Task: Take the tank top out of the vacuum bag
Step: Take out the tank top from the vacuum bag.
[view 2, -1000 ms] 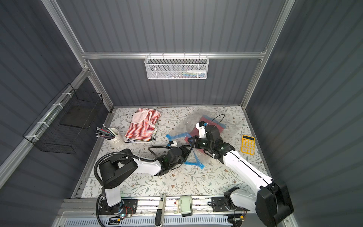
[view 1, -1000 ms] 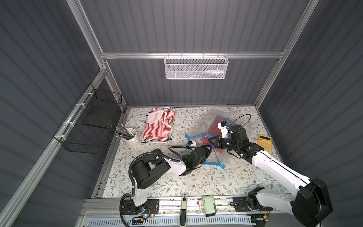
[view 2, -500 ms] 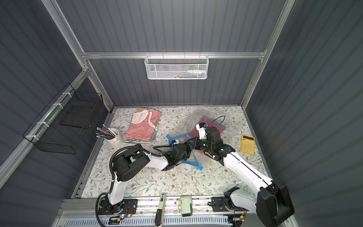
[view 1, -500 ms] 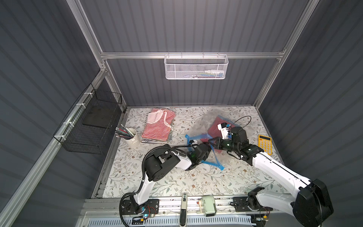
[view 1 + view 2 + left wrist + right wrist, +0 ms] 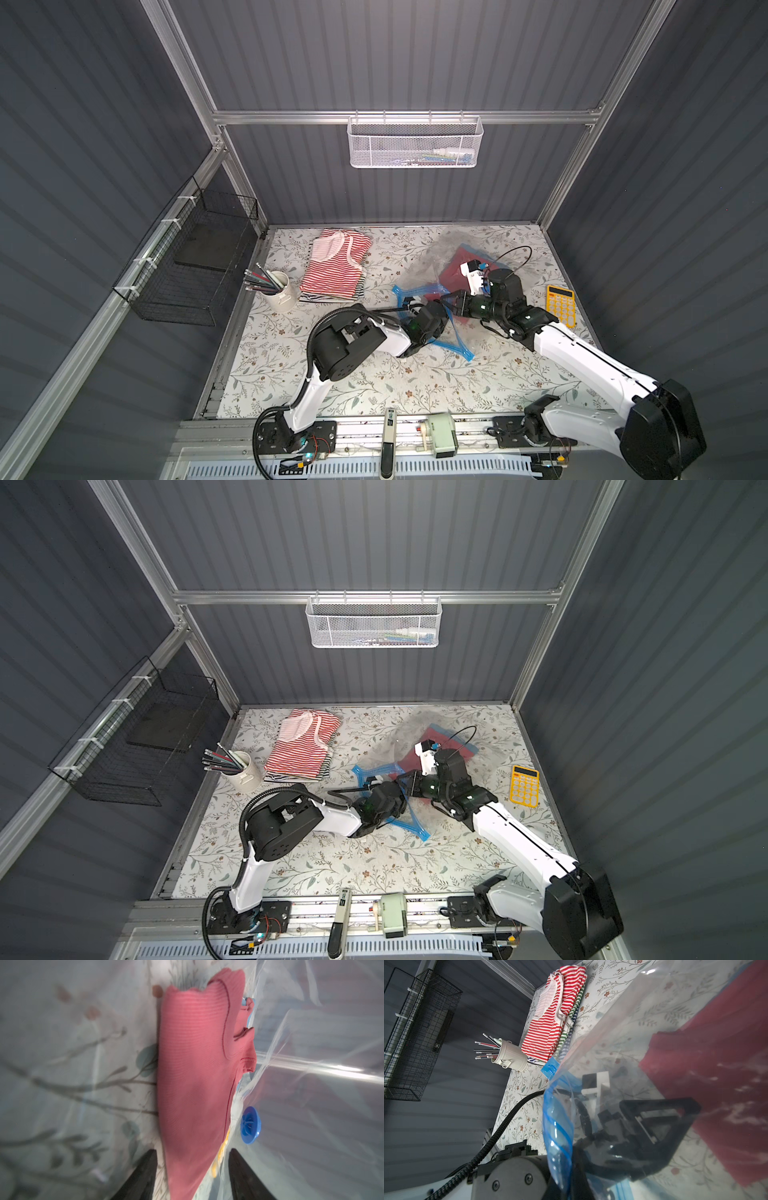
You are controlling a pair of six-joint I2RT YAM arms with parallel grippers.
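A: What is sitting at the left of the floral-patterned counter [image 5: 374, 382]?

B: A black wire basket [image 5: 187, 266] is hanging on the side wall, and just inside the counter's edge a cream metal cup full of pencils [image 5: 282, 293] is standing upright. Near it a folded stack of striped tops [image 5: 334, 270] is lying flat, a red-and-white one on top.

A: And further right?

B: The large clear crinkly vacuum bag [image 5: 436, 259] is lying right of centre, its bright blue zip strip [image 5: 459, 349] facing the arms and gaping open. The left claw [image 5: 192, 1149] is reaching in through that mouth. Its two dark fingers [image 5: 143, 1174] are standing apart, one on either side of the near end of the pinkish-red ribbed tank top [image 5: 197, 1064], not pinching it.

A: So the top is lying inside?

B: Yes, flat on the bag's lower sheet (the round blue valve cap [image 5: 250, 1125] is showing just beside it, on the film).

A: And the right claw [image 5: 446, 299]?

B: It is pressing together on the bag's upper sheet near the mouth and holding it up off the counter. Well to its right a yellow calculator [image 5: 561, 305] is lying near the counter's edge.
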